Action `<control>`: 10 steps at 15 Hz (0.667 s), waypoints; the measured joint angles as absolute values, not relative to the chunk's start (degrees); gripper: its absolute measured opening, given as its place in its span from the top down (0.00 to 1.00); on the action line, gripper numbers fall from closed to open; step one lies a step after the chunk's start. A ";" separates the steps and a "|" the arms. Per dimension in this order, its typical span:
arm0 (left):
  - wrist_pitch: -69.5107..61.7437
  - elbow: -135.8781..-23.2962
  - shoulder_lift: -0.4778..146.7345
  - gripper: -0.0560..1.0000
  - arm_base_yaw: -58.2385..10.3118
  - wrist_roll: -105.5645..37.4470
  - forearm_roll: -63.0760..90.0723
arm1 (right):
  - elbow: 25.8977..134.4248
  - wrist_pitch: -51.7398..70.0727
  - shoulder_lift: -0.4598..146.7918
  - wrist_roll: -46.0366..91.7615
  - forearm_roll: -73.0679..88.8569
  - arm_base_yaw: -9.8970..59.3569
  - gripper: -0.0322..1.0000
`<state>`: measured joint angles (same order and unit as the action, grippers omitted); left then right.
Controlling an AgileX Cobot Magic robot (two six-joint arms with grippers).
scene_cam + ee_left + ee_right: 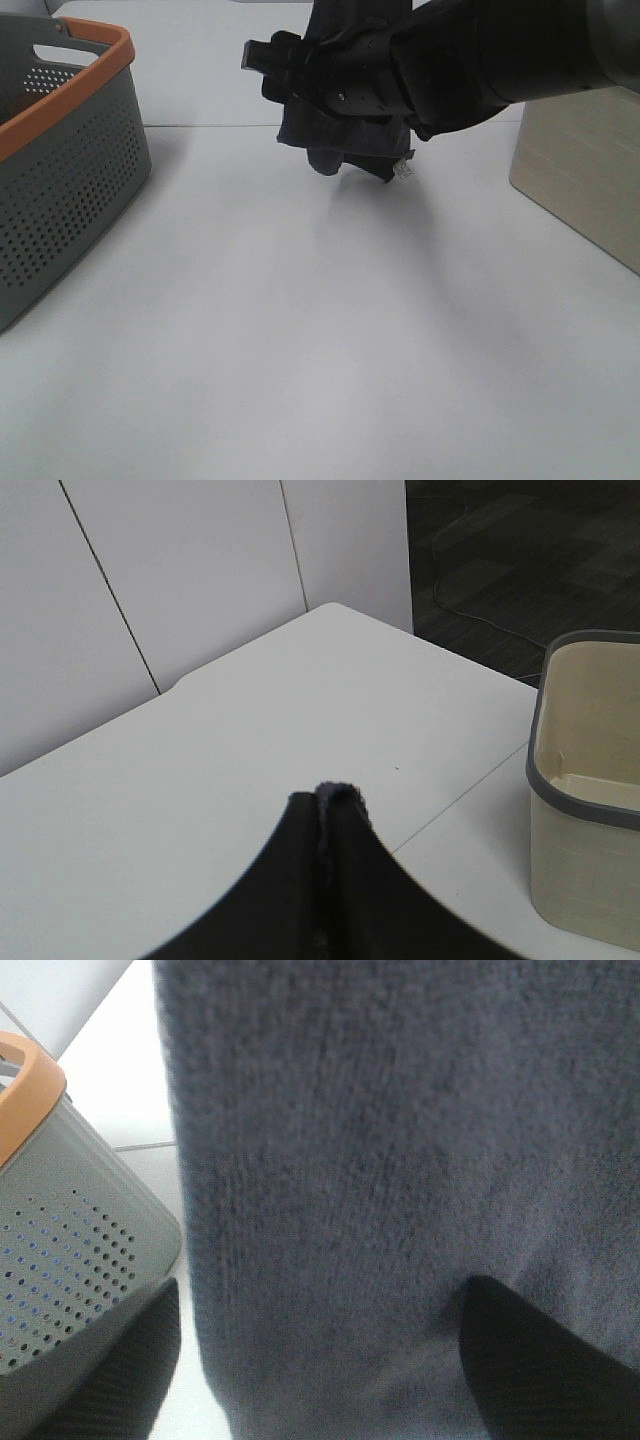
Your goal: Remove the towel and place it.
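Note:
The dark navy towel (345, 145) hangs bunched under the black right arm above the back of the table, its white tag (405, 171) at the lower right. My right gripper (264, 57) points left towards the grey basket. In the right wrist view the towel (400, 1160) fills most of the frame and hangs between the two spread fingers (530, 1365) of the right gripper (320, 1305). My left gripper (330, 815) is shut with a thin edge of the towel (338, 792) pinched between its fingers. I cannot make it out in the exterior view.
A grey perforated basket with an orange rim (70, 150) stands at the left, also in the right wrist view (70, 1260). A beige basket (585, 180) with a grey rim (560, 790) stands at the right. White table (320, 350) lies below.

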<state>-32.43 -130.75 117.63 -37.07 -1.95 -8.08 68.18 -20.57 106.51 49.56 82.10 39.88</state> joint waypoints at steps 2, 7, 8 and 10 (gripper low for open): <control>-32.43 -130.75 117.63 0.95 -37.07 -1.95 -8.48 | 67.38 -21.66 106.63 52.65 82.79 39.88 0.37; -32.43 -130.75 117.63 0.95 -37.07 -1.95 -8.48 | 66.58 -24.64 106.63 58.50 89.27 39.88 0.43; -32.43 -130.75 117.63 0.95 -37.07 -1.95 -8.48 | 66.52 -25.32 106.63 61.02 92.48 39.88 0.44; -33.00 -130.75 117.63 0.95 -37.07 -1.95 -8.48 | 66.23 -29.22 106.63 72.31 98.95 39.88 0.47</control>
<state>-33.00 -130.75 117.63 -37.07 -1.95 -8.48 66.23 -29.22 106.63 72.31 98.95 39.88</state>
